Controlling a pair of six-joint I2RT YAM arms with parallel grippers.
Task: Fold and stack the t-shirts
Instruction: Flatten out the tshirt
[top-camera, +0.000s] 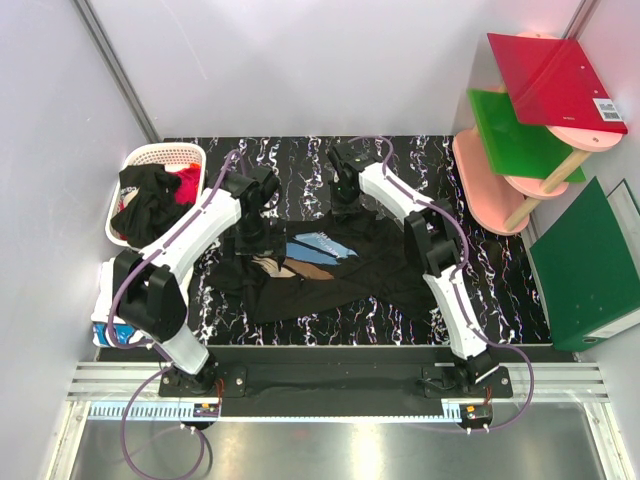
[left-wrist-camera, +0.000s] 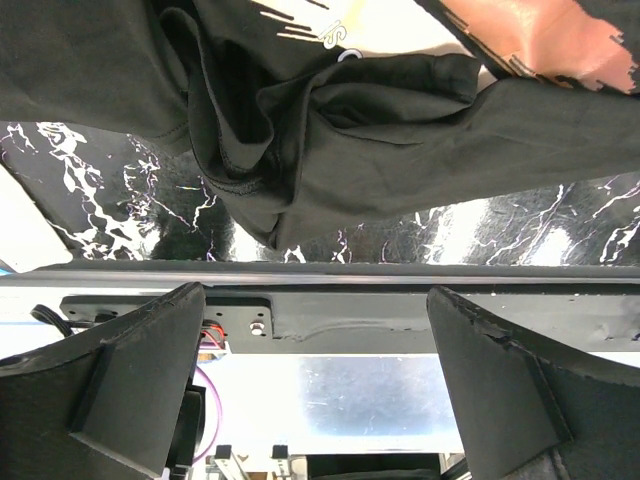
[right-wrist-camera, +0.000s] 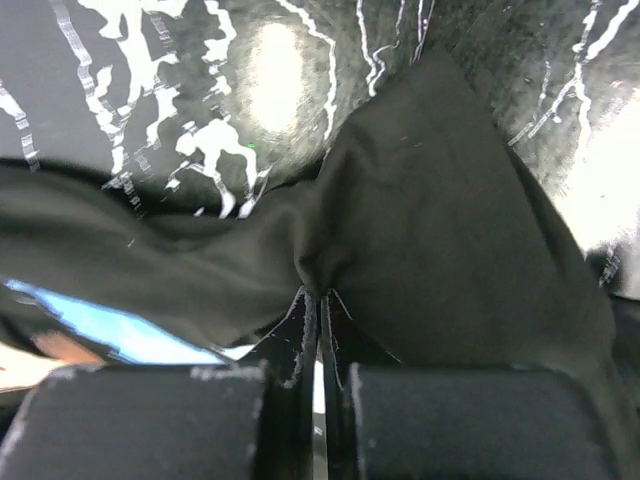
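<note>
– Right gripper (right-wrist-camera: 318, 300): how is it seen to stand?
– Its jaws are pressed together, clamped on a pinched fold of the black t-shirt (right-wrist-camera: 430, 220) just above the marbled table (right-wrist-camera: 150, 120). From above, it is placed at the shirt's twelve o'clock edge.
– And the left gripper (left-wrist-camera: 315, 292)?
– Its fingers (left-wrist-camera: 120, 370) are held wide apart, and no cloth is seen between them. A bunched edge of the shirt lies beyond the fingertips. From above, this gripper is found at about nine o'clock of the shirt.
– Where is the shirt itself laid?
– It is spread, crumpled, over the middle of the table, with its blue, white and tan print (top-camera: 318, 250) turned upward.
– Can any writing be read?
– Pale strokes of lettering are caught by the left wrist camera, but they are cut off and cannot be read.
– What is seen farther off?
– At ten o'clock a white slatted basket (top-camera: 150, 155) is set, with a black shirt (top-camera: 145, 200) and a red shirt (top-camera: 188, 182) heaped inside. At three o'clock a dark green folder (top-camera: 590, 270) is propped. At two o'clock a green board (top-camera: 520, 135) and a red board (top-camera: 550, 75) are laid on a pink shelf (top-camera: 490, 190). A white barcode label (top-camera: 607, 110) is stuck on the red board, and its print is too small to be read.
</note>
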